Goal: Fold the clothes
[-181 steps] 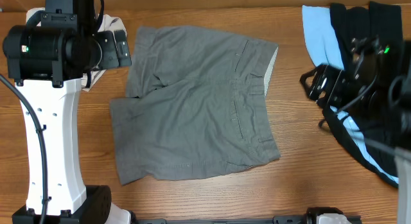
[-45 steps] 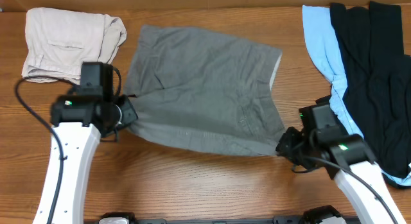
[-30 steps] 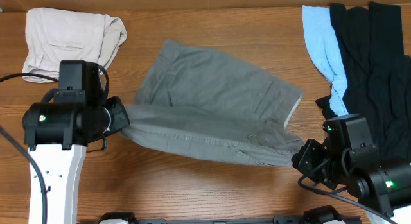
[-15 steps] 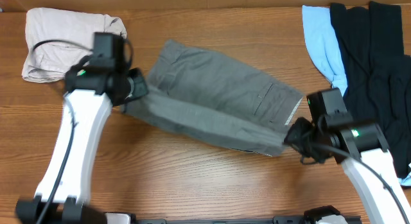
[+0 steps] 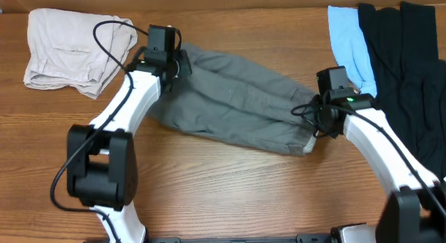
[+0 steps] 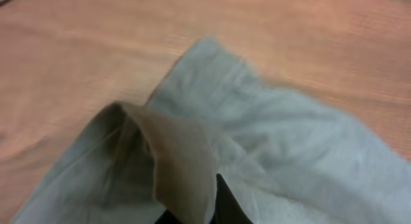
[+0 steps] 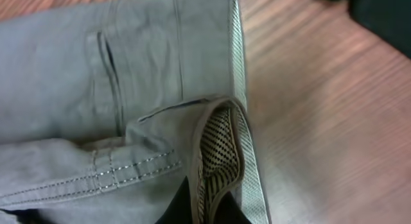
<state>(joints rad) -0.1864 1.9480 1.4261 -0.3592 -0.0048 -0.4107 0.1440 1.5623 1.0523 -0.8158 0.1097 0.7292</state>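
Beige shorts [image 5: 63, 48] lie crumpled at the far left corner of the brown wooden desk [image 5: 230, 194]. At the far right, a light-blue garment [image 5: 345, 41] lies flat, its right side covered by black garments [image 5: 408, 76] running down that edge.

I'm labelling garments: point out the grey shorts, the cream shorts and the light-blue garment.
grey shorts [image 5: 237, 109], overhead view, middle of fabric.
cream shorts [image 5: 63, 44], overhead view, centre of bundle.
light-blue garment [image 5: 345, 37], overhead view, upper part.

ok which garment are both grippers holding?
The mid-grey woven shorts in the middle, pinched by the left gripper and right gripper at opposite ends. The cream-beige shorts, light-blue garment and black garments are ungripped.
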